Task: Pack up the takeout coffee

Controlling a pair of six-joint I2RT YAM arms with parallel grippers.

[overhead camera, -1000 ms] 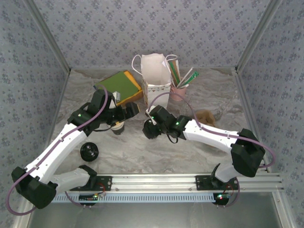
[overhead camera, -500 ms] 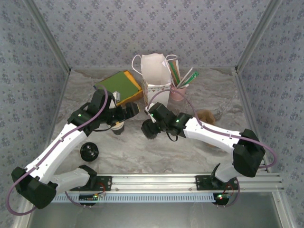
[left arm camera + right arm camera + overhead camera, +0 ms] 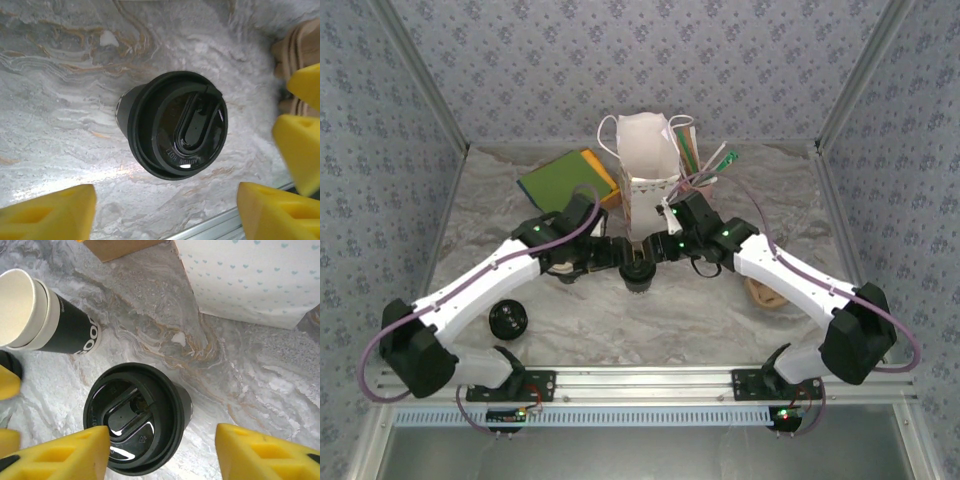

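Left wrist view puts the takeout coffee (image 3: pixel 172 125) right ahead of me, upright on the marbled table (image 3: pixel 60 100) with its black lid pressed on. My left gripper (image 3: pixel 165 205) is spread. Its yellow fingers (image 3: pixel 50 215) sit low in the picture, one on each side, and both are clear of the cup.

On the right wrist camera my right gripper (image 3: pixel 162 440) is spread as well, with a finger on either side of the lidded cup. The finger at the right of that picture stands apart from the cup. The one at the left overlaps the lid's rim, and I cannot tell whether it touches. The lidless cup (image 3: pixel 50 322), cream inside, is near the coffee but apart from it. The white paper bag (image 3: pixel 250 280) stands just beyond.

From the top external camera, the coffee sits about midway between the table's left and right edges, just in front of the bag, which stands at the middle of the far edge. Both arms reach in from the near corners and meet over the cup. A loose black lid (image 3: pixel 508 319) lies toward the near left corner, well apart. A green pad (image 3: pixel 565 178) lies by the far edge, left of the bag.
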